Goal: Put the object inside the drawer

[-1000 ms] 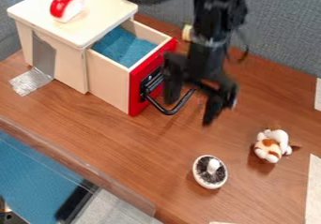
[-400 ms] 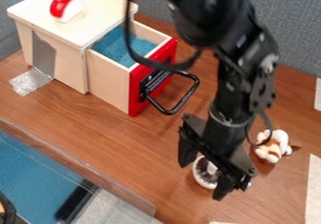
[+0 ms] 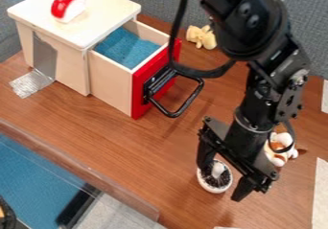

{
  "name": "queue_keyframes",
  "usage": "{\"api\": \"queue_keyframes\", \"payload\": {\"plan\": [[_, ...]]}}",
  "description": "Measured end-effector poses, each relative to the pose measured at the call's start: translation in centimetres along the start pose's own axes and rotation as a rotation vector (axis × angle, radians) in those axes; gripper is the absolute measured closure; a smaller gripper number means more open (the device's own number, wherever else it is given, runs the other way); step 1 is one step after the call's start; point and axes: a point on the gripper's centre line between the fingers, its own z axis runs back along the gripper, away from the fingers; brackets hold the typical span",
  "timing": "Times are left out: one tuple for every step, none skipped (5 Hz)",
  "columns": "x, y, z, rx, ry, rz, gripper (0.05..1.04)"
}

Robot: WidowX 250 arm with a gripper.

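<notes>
Hanging over the counter (image 3: pixel 128 151), the end effector (image 3: pixel 222 182) is released, fingers spread near the round object (image 3: pixel 216 181), which sits on the counter, outside the open drawer (image 3: pixel 114 88). A yellow toy (image 3: pixel 202 37) lies near the drawer; a brown-and-white toy (image 3: pixel 280 158) is beside the end effector.

Between the gripper (image 3: pixel 221 182) and the protruding drawer handle (image 3: pixel 189 101), the table (image 3: pixel 179 139) gives free passage; beside the gripper, a small toy (image 3: pixel 276 160) makes obstacle.

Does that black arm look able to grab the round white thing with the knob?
Probably yes: its open gripper hangs over the round white thing, and nothing seems to block the way.
</notes>
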Motion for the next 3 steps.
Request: {"api": "queue_keyframes", "payload": {"plan": [[0.36, -0.05, 0.08, 0.000, -0.006, 0.001, 0.083], [0.52, -0.07, -0.12, 0.002, -0.002, -0.002, 0.115], [0.37, 0.10, -0.37, 0.004, 0.024, 0.010, 0.392]]}}
